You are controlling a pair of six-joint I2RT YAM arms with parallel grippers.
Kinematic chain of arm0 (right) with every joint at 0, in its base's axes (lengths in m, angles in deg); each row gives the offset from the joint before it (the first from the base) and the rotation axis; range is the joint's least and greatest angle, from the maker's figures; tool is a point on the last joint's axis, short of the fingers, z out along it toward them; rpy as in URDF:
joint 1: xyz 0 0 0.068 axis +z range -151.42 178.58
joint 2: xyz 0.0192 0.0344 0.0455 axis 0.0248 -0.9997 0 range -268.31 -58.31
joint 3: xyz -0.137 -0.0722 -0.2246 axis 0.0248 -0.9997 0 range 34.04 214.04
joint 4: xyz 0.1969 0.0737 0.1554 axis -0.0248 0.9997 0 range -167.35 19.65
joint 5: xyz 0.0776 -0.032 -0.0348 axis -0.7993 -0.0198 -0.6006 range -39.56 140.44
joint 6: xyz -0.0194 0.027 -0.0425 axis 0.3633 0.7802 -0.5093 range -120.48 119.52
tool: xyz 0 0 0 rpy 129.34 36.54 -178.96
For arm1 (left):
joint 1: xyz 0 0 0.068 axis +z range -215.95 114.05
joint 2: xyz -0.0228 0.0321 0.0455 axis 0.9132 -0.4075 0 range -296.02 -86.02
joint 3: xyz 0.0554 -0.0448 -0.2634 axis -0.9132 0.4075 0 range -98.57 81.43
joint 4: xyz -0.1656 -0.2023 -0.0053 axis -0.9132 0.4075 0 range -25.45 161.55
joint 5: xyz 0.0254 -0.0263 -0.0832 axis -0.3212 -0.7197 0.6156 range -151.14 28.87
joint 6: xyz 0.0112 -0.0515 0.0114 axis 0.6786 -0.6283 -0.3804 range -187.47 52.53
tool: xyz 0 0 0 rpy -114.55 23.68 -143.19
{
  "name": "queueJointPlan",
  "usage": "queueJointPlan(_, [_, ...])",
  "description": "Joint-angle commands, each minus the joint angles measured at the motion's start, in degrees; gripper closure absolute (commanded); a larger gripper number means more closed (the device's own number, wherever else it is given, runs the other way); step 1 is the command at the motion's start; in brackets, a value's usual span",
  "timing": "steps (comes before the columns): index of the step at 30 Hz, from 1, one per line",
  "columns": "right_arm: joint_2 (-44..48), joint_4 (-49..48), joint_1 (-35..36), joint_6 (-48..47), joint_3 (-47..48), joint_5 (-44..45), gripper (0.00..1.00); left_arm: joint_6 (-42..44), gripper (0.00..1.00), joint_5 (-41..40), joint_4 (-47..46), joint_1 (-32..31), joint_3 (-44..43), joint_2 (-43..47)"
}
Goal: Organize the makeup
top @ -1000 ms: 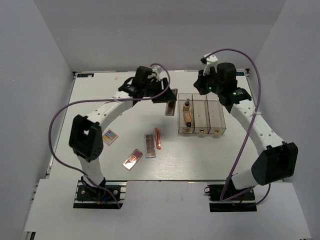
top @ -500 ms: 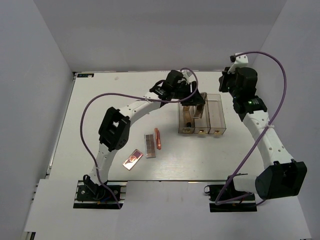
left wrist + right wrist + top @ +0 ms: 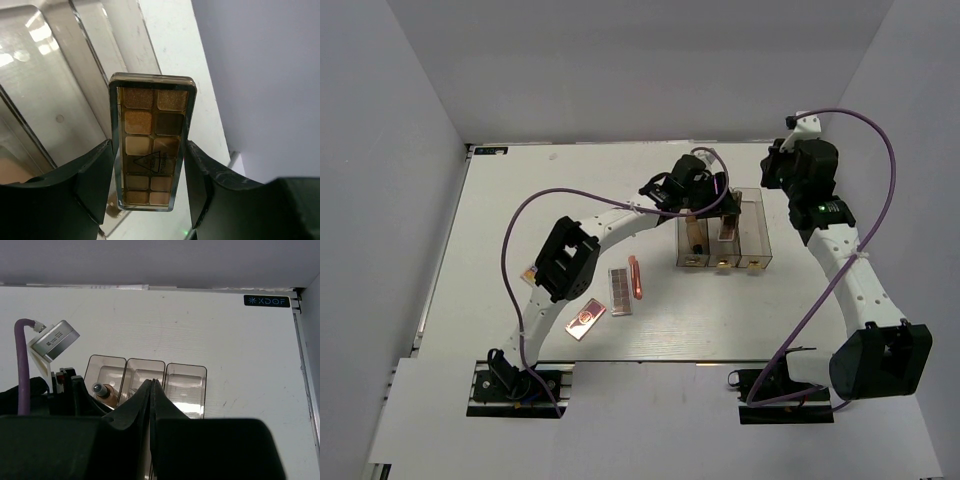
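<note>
Eyeshadow palette (image 3: 152, 150): glossy clear lid, shimmery pans. Organizer box (image 3: 185, 385): smooth transparent plastic. Table (image 3: 200, 330): matt.

right claw closed above the clear box
we see our right claw (image 3: 151, 385) with its dark fingers pressed together, tips over the middle compartment of the clear three-compartment box (image 3: 186, 371) on the white desk (image 3: 210, 335). a small tan bottle (image 3: 104, 391) lies in the left compartment. at left are a grey module (image 3: 54, 340) and a purple cable (image 3: 20, 360).

A robotics lab test cell: plain grey walls (image 3: 620, 70) box in a white table (image 3: 520, 200) (robot arms (image 3: 615, 218) bolted on).
</note>
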Motion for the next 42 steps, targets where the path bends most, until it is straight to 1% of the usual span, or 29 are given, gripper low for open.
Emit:
queueJointPlan(1, [2.3,-3.2,-0.6,0.9,-0.8,-0.9,0.95,1.1,0.67,-5.8,0.2,-0.4,-3.0,0.5])
queueJointPlan(5, [2.6,-3.4,-0.8,1.0,-1.4,-0.9,0.95,2.0,0.64,-8.2,0.5,-0.4,-3.6,-0.3])
queueJointPlan(6, [2.5,-3.4,-1.0,0.9,-1.4,-2.7,0.95,2.1,0.63,-8.4,0.7,-0.4,-3.9,-0.5])
queueJointPlan(11, [2.8,-3.6,-1.1,1.1,-1.7,-3.3,0.94,2.5,0.58,-8.7,0.9,-0.4,-4.8,-2.1])
queueJointPlan(12, [2.8,-3.7,-1.0,1.1,-1.8,-3.5,0.94,2.5,0.53,-8.7,0.9,-0.4,-4.9,-2.2])
queueJointPlan(14, [2.8,-3.8,-1.3,1.1,-2.1,-3.7,0.94,2.5,0.48,-8.8,1.1,-0.4,-4.9,-2.4])
queueJointPlan(15, [2.8,-3.8,-1.2,1.1,-2.3,-3.9,0.93,2.5,0.43,-8.8,1.3,-0.4,-5.0,-2.5])
queueJointPlan(18, [2.9,-3.8,-1.3,1.2,-2.4,-4.3,0.92,2.6,0.36,-8.8,1.6,-0.4,-5.0,-2.5])
queueJointPlan(21, [2.9,-3.9,-1.5,1.3,-2.4,-4.3,0.92,2.6,0.34,-8.8,1.6,-0.4,-5.0,-2.5])
queueJointPlan(24, [2.9,-3.9,-1.4,1.3,-2.4,-4.5,0.92,2.5,0.29,-8.8,1.7,-0.4,-4.9,-2.5])
queueJointPlan(33, [3.3,-3.8,-1.4,1.3,-2.8,-5.1,0.91,2.3,0.28,-8.4,1.5,-0.4,-5.1,-1.9])
queueJointPlan(36, [3.6,-3.8,-1.4,1.1,-2.7,-6.0,0.90,2.0,0.30,-7.5,0.0,-0.4,-5.2,-0.7])
queueJointPlan(38, [3.9,-3.6,-1.5,0.0,-2.8,-9.1,0.87,2.1,0.35,-6.8,-1.5,-1.0,-5.4,0.2])
queueJointPlan(39, [4.3,-3.2,-1.4,-2.2,-2.9,-10.9,0.86,2.2,0.37,-6.3,-1.9,-1.0,-5.4,1.7])
queueJointPlan(40, [4.7,-3.1,-1.5,-3.3,-2.8,-15.8,0.85,2.4,0.40,-6.4,-2.0,-1.0,-5.4,2.5])
queueJointPlan(41, [5.7,-3.1,-1.5,-4.0,-3.4,-18.9,0.85,3.1,0.46,-6.5,-1.7,-1.0,-5.3,3.2])
queueJointPlan(42, [6.5,-3.2,-1.9,-7.0,-3.9,-22.2,0.85,3.8,0.50,-6.4,-1.3,-1.0,-5.2,4.3])
